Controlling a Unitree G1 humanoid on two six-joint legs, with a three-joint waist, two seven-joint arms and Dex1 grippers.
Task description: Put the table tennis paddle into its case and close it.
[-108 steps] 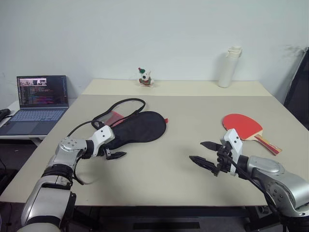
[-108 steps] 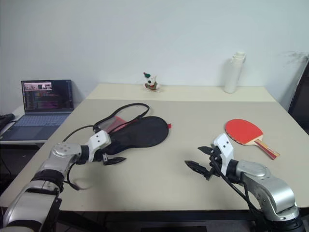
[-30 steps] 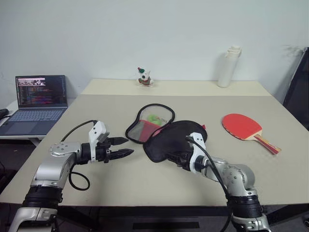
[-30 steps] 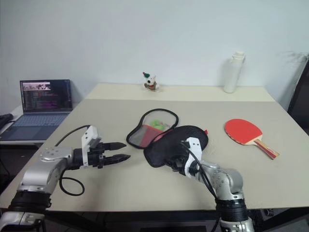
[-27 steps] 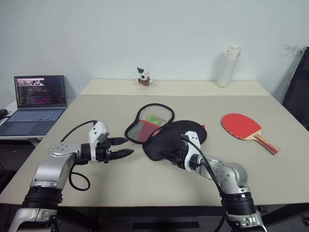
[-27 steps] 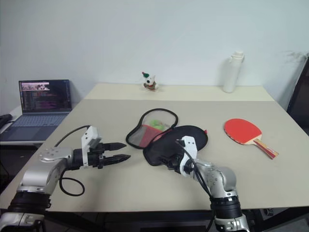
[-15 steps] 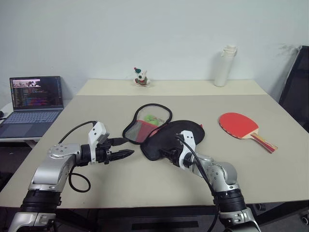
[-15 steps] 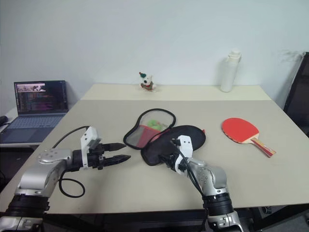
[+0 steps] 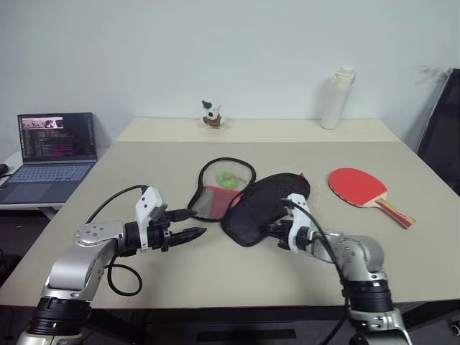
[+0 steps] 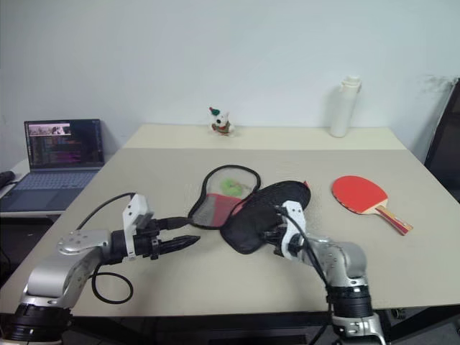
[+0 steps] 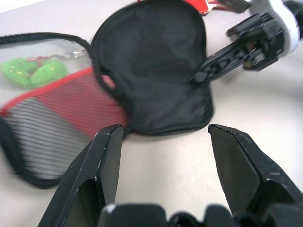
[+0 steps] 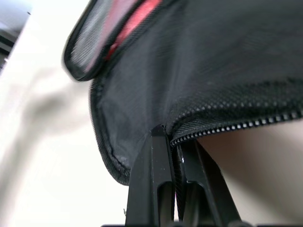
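The case lies unzipped mid-table, its black flap (image 9: 264, 207) beside the red mesh half (image 9: 218, 192), with a green pom-pom (image 9: 228, 179) in the mesh half. My right gripper (image 9: 279, 231) is shut on the black flap's zip edge (image 12: 222, 124), near side. My left gripper (image 9: 195, 223) hovers open just left of the case, its fingers (image 11: 108, 146) pointing at the flap (image 11: 151, 66), nothing between them. The table tennis paddle (image 9: 357, 185), red face up, lies on the table to the right of the case, handle toward the right edge.
A laptop (image 9: 54, 151) stands open on a side desk at the left. At the table's far edge are a small toy figure (image 9: 210, 115) and a white bottle (image 9: 335, 99). A black chair (image 9: 442, 122) stands at the right.
My right gripper has closed from open onto the black flap's edge and drawn the case a little to the right. The left gripper stays open near the case.
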